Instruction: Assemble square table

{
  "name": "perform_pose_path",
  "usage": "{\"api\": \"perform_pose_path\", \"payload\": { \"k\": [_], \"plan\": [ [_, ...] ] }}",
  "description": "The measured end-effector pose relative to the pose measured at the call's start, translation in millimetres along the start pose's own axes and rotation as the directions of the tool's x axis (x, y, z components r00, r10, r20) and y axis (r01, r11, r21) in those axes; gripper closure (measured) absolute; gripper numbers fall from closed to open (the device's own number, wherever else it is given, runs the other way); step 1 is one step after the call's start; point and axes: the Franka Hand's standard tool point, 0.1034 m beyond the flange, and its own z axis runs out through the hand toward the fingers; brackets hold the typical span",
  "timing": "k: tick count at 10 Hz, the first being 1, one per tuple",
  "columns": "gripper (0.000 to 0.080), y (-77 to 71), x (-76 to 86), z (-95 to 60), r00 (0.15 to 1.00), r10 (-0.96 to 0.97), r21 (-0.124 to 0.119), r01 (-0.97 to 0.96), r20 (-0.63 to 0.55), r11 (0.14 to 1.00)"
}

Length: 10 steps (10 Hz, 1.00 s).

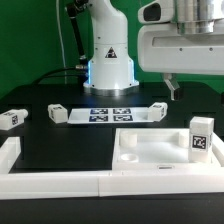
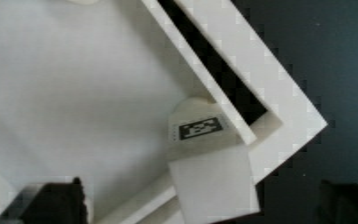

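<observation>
The end effector (image 1: 172,88) is hanging with its jaws spread wide, gripping nothing. In the exterior view it is at twelve o'clock from the upright leg (image 1: 200,140), which is standing at the three o'clock edge of the square table slab (image 1: 140,150) on the counter (image 1: 60,140).

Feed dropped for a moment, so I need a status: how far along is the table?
Done: one leg stands upright in a corner of the slab; how firmly, I cannot tell. In hand: nothing; the gripper is open, jaws clear either side of that leg. Left: three loose legs lie on the black tabletop.
</observation>
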Motion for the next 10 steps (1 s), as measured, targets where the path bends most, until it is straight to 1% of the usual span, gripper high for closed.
{"api": "perform_pose_path", "payload": {
  "k": [2, 3, 5, 6, 7, 9, 10],
  "plan": [
    [0.0151, 0.5, -0.2, 0.8, 1.0, 0.0, -0.001, 0.0, 0.0, 1.0],
    [0.0151, 7.6, -4.8, 0.1, 1.0, -0.011, 0.003, 0.011, 0.002, 1.0],
    [0.0151, 44.4, -26.3, -1.4, 0.997, -0.013, 0.037, 0.01, 0.072, 0.999],
    [0.0151, 55.1, -30.8, 0.8, 0.996, -0.026, 0.035, 0.023, 0.091, 0.999],
    [0.0151, 56.8, -35.5, 3.5, 0.995, -0.026, 0.031, 0.023, 0.092, 0.999],
    [0.0151, 56.0, -34.0, 3.3, 0.995, -0.049, 0.034, 0.046, 0.09, 0.998],
    [0.0151, 56.2, -34.0, 3.4, 0.992, -0.091, 0.037, 0.088, 0.089, 0.995]
  ]
}}
